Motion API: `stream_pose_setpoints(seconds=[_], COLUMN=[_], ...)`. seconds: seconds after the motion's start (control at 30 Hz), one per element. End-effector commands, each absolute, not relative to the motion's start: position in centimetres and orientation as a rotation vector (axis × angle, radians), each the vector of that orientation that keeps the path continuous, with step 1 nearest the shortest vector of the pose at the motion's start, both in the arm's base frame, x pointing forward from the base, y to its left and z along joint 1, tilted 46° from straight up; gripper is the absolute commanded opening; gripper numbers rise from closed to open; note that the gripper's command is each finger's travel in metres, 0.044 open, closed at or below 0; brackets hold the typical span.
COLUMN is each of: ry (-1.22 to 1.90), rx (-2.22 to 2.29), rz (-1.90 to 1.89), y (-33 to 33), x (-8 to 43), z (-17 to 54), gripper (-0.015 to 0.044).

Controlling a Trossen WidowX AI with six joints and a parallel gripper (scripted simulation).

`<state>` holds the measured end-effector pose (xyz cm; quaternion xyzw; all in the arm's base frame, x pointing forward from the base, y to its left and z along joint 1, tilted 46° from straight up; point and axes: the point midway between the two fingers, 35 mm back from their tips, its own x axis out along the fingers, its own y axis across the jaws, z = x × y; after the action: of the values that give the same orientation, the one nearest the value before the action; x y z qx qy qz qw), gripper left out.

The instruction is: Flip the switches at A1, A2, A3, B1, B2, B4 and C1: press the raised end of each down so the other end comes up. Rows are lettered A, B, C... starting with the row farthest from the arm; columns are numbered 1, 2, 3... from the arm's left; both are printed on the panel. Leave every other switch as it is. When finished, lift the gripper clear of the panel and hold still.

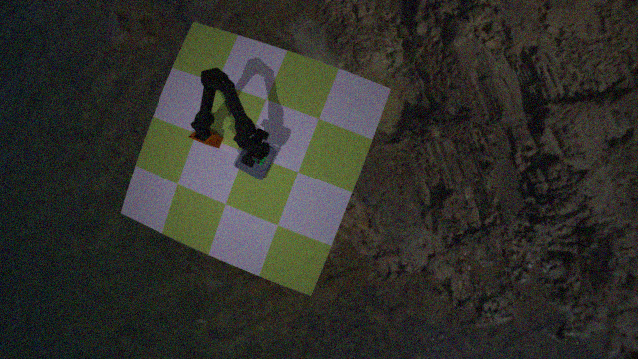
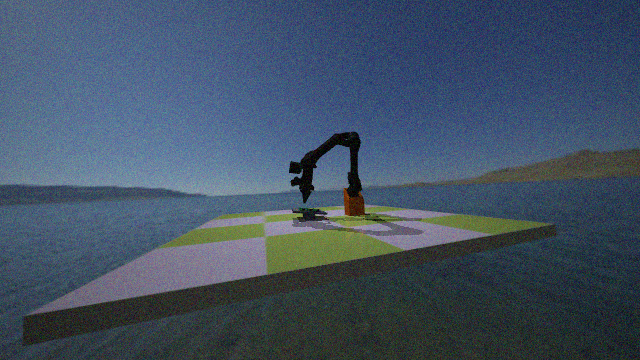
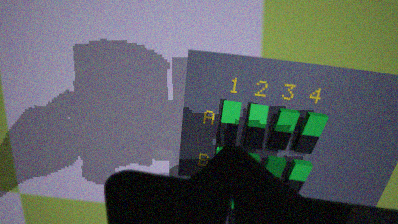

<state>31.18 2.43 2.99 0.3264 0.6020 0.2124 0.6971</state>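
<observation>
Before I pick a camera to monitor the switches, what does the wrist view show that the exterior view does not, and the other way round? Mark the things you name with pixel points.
Only the wrist view: the printed column numbers 1 to 4, row letter A and the green-and-black switches of row A (image 3: 275, 125).
Only the exterior view: the orange base block (image 2: 354, 203), the water and the distant hills.
Both: the gripper (image 2: 305, 201) (image 3: 231, 152), fingers shut, the panel (image 2: 312, 216) (image 3: 350, 130) and the checkered board (image 2: 210, 260) (image 3: 320, 30) beneath it.

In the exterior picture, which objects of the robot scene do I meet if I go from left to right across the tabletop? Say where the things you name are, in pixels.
Dark switch panel with green switches (image 1: 264, 172) (image 2: 314, 217) (image 3: 350, 115) → orange block-shaped base under the black arm (image 1: 214, 140) (image 2: 354, 206)
</observation>
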Motion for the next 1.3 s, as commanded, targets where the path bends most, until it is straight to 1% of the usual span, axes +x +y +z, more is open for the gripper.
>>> stream_pose_setpoints(seconds=[0.0, 1.27], ry=[1.348, 1.347], rx=[0.738, 0.738], rz=[0.479, 0.48], y=[3.3, 4.4], x=[31.2, 31.4], z=[2.2, 1.2], gripper=[0.0, 0.0])
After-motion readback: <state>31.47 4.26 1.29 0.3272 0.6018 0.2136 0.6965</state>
